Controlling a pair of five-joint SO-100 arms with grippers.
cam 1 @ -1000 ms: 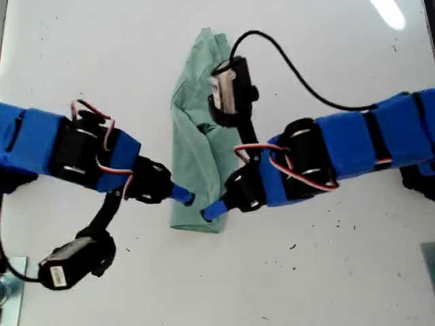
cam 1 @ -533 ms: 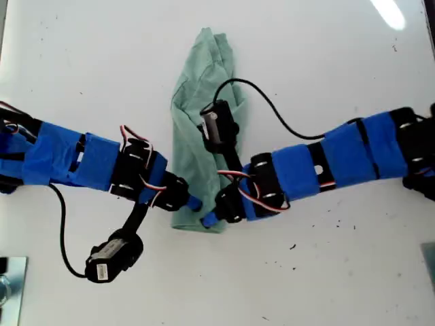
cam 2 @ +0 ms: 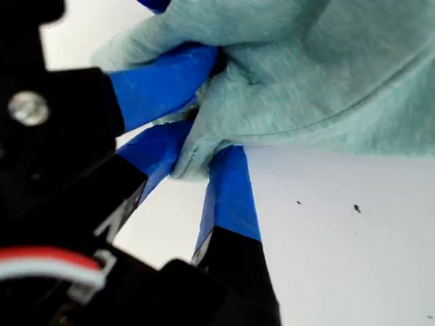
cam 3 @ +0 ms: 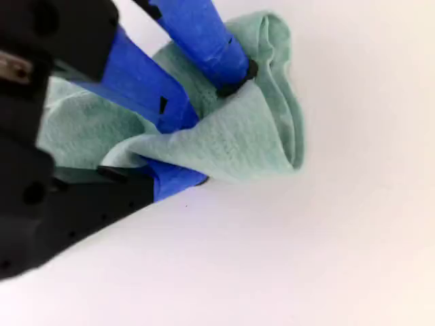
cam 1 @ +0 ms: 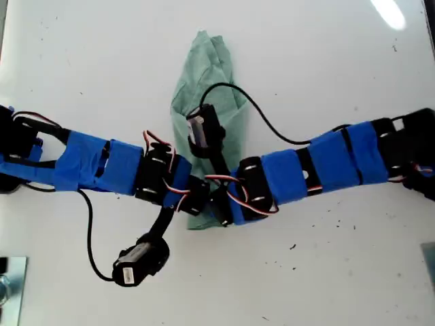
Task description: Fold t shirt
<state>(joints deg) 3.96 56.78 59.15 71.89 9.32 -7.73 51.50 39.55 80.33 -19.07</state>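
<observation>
**White desk, both pincers on the shirt's near end**

White desk (cam 1: 326, 54) carries the t shirt (cam 1: 204, 61) as a narrow strip running far to near at centre. From the exterior view's left, the first pincer (cam 1: 202, 202) grips the near end. From the right, the second pincer (cam 1: 221, 214) clamps it too. Next, probably, comes lifting that end together toward the far end.

White table (cam 1: 326, 61) filling whole exterior view. Bright light streak (cam 1: 388, 12) shining on it near top of exterior view's right. Small dark specks (cam 1: 338, 221) sitting on surface toward lower part of exterior view's right. Shiny metal piece (cam 1: 9, 285) showing at exterior view's bottom left corner. No walls, floor or windows showing.
</observation>
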